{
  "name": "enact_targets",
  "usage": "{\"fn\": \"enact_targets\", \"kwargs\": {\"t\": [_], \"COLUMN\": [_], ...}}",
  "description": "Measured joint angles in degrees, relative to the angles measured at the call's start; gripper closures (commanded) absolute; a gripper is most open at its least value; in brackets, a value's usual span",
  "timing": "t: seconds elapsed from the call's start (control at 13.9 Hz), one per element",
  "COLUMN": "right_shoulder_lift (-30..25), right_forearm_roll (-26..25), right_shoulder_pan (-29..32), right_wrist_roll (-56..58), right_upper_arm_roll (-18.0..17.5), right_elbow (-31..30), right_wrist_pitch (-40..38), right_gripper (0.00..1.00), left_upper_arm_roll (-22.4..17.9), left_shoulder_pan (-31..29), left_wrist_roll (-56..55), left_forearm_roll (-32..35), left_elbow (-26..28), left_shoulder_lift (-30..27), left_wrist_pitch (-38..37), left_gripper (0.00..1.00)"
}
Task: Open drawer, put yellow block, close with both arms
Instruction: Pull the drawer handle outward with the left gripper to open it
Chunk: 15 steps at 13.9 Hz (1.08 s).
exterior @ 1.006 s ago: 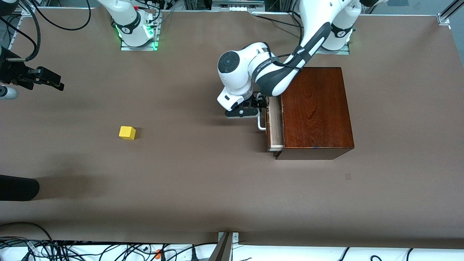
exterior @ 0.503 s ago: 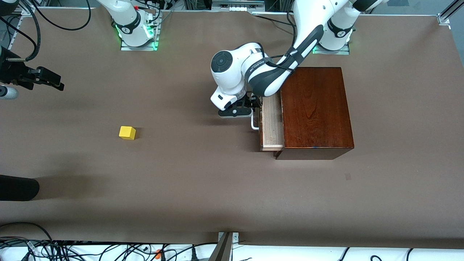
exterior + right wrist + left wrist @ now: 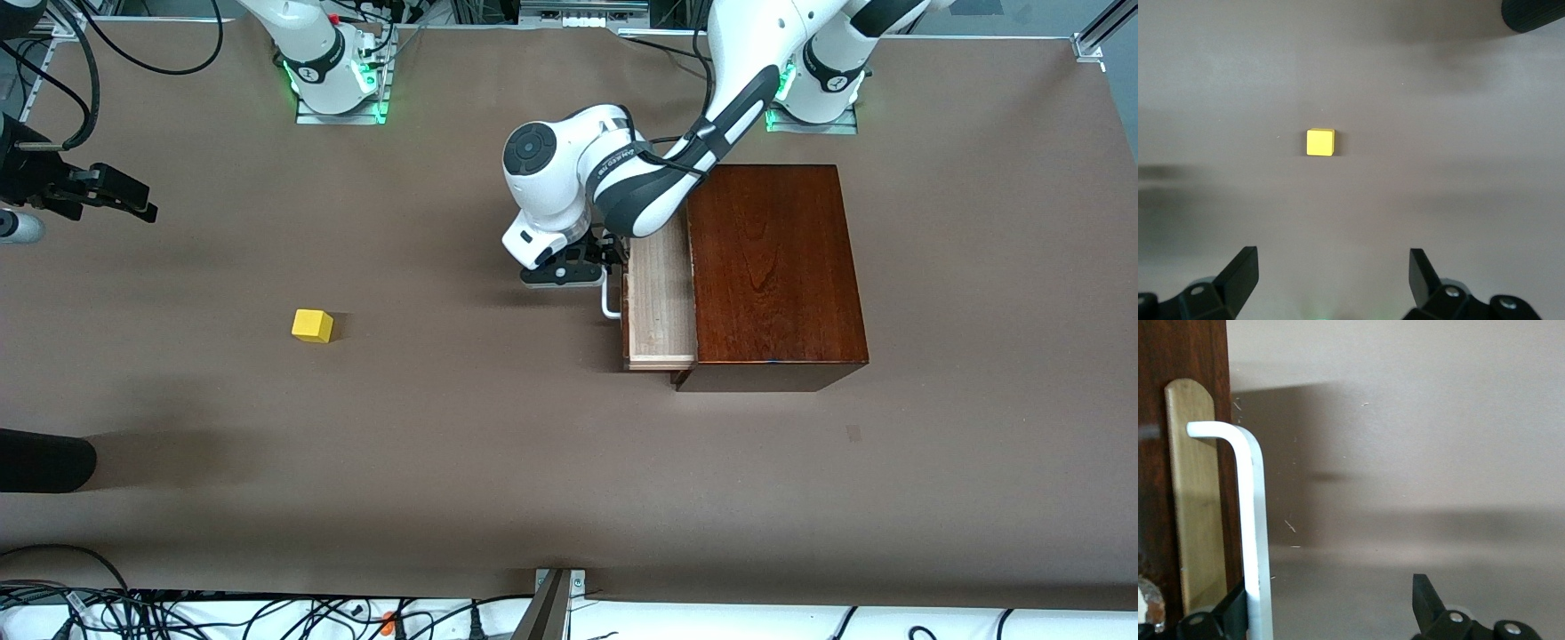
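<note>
The drawer [image 3: 660, 302] stands partly pulled out of the dark-brown box [image 3: 773, 267], toward the right arm's end of the table. Its pale tray shows empty. My left gripper [image 3: 603, 267] is open at the white loop handle [image 3: 608, 300]. In the left wrist view the handle [image 3: 1253, 520] lies against one finger [image 3: 1237, 608], between the jaws [image 3: 1331, 603], in front of the dark drawer front [image 3: 1158, 387]. The yellow block [image 3: 312, 325] sits on the table toward the right arm's end. My right gripper [image 3: 124, 197] is open and empty, high up; its wrist view [image 3: 1333, 267] shows the block [image 3: 1320, 142].
A black rounded object [image 3: 40, 462] juts in at the table edge, nearer the front camera than the block; it also shows in the right wrist view [image 3: 1535, 13]. Brown table surface [image 3: 480, 427] lies between block and box. Cables run along the table's edges.
The drawer has slid farther out of the box toward the right arm's end, with my left gripper moving along at the handle. The right arm and the block have not moved.
</note>
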State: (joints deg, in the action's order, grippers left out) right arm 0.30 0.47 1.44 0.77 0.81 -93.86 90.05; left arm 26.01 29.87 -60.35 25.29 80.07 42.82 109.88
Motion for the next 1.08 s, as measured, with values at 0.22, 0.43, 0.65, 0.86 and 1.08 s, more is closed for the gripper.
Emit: {"fn": "enact_targets", "kwargs": {"t": [0.22,0.43,0.65,0.86,1.08], "right_shoulder_lift": [0.0,0.0,0.0,0.0,0.0], "right_forearm_roll": [0.0,0.0,0.0,0.0,0.0], "right_shoulder_pan": [0.0,0.0,0.0,0.0,0.0], "right_wrist_roll": [0.0,0.0,0.0,0.0,0.0], "right_upper_arm_roll": [0.0,0.0,0.0,0.0,0.0], "right_elbow": [0.0,0.0,0.0,0.0,0.0], "right_wrist_pitch": [0.0,0.0,0.0,0.0,0.0], "right_gripper": [0.0,0.0,0.0,0.0,0.0], "left_upper_arm_roll": [-0.2,-0.5,-0.5,-0.2,-0.2], "left_shoulder_pan": [1.2,2.9,3.0,3.8,4.6], "left_wrist_roll": [-0.2,-0.6,-1.0,-1.2,-1.3], "left_forearm_roll": [0.0,0.1,0.1,0.1,0.1], "left_elbow": [-2.3,-5.5,-5.9,-8.2,-9.8], "left_shoulder_lift": [1.3,3.6,3.7,4.9,5.9], "left_wrist_pitch": [0.0,-0.2,-0.7,0.7,0.8], "left_gripper": [0.0,0.0,0.0,0.0,0.0]}}
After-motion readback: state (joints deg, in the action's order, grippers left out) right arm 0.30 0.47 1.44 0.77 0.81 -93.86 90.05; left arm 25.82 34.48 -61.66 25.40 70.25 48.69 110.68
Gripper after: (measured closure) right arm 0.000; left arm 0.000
